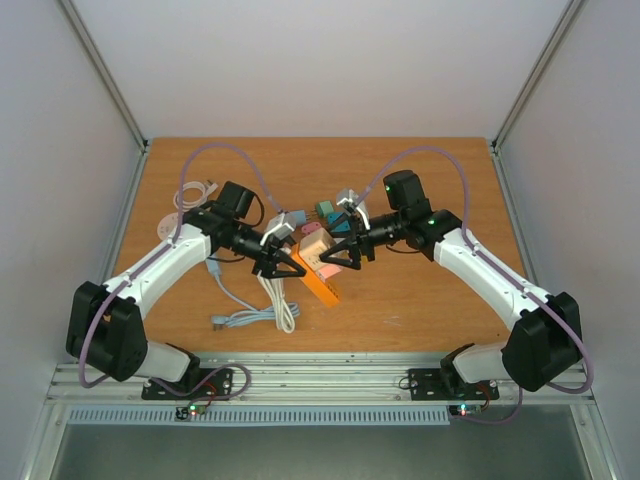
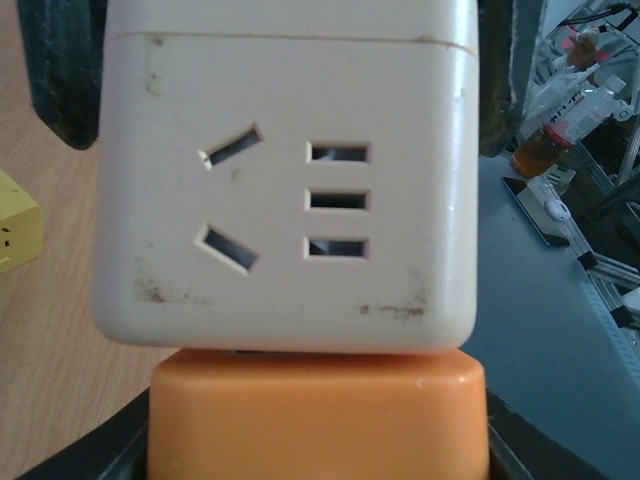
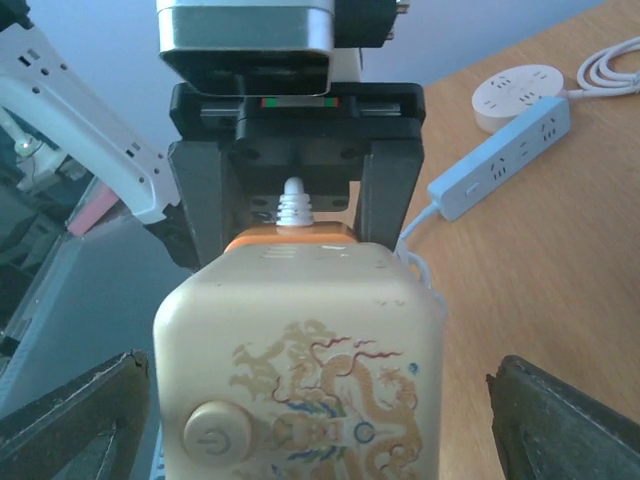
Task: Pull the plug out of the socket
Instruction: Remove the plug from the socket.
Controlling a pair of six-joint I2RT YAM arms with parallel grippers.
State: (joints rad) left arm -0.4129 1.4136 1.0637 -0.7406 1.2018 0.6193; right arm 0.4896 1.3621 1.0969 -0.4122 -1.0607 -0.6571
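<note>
At mid-bench (image 1: 420, 300) the stiff orange plug (image 3: 290, 240) sits seated in the hard, smooth cream socket (image 3: 300, 350), left fingers (image 3: 215, 200) clenched on the plug, right fingers (image 3: 70, 420) flanking the socket's flat sides, the likeliest firm hold, though I cannot tell whether they press.

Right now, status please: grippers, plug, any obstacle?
Left gripper shut on orange block. Right gripper open, straddling cream cube. Cube and block joined. White cable trails off block.
</note>
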